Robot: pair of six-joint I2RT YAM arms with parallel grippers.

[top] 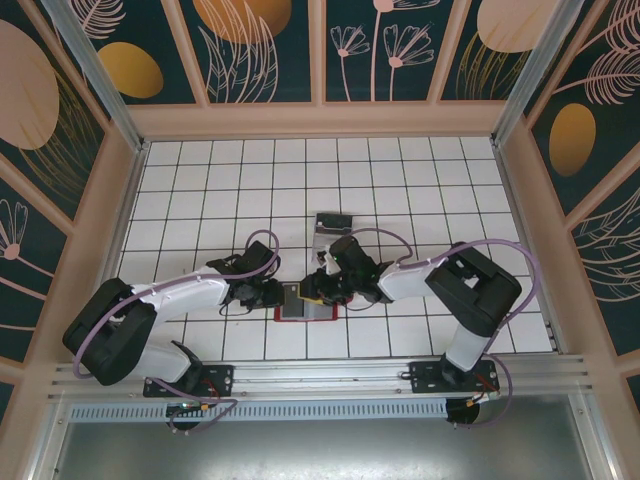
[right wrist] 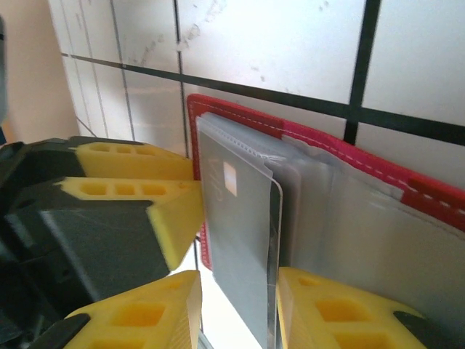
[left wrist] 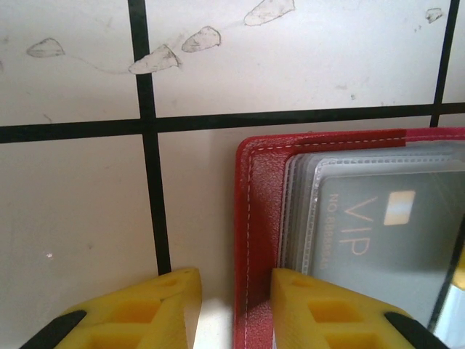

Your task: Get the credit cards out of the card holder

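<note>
**Red card holder lies open on the tiled table, a gripper at each side**

The table [top: 400, 180] is a white surface ruled into square tiles by black lines. Seen close, the tiles carry a few faint grey smudges [left wrist: 154, 61]. Walls [top: 260, 50] of dark teal panels, painted with pale flowers and orange discs and framed in light wood, close it in on three sides. An aluminium rail [top: 320, 375] runs along the near edge, where the arms are bolted. A small clear box [top: 333, 225] sits just behind the grippers.

The card holder [left wrist: 256, 218] lies open and flat in the near middle of the table, between the two grippers. Its cover is red with pale stitching around a rounded corner. Inside is a stack of clear plastic sleeves. A grey credit card [right wrist: 236, 233] bears gold "VIP" lettering and a small pale patch. In the right wrist view it stands tilted up from the sleeves, its bright edge showing.

The left gripper [left wrist: 234, 276] has its yellow fingers narrowly parted. One tip is over bare tile and the other over the holder's red border, with nothing squeezed between them.

The credit card rises into the gap of the right gripper [right wrist: 238, 280], its bright edge against one finger. I cannot tell whether the fingers pinch it.
</note>
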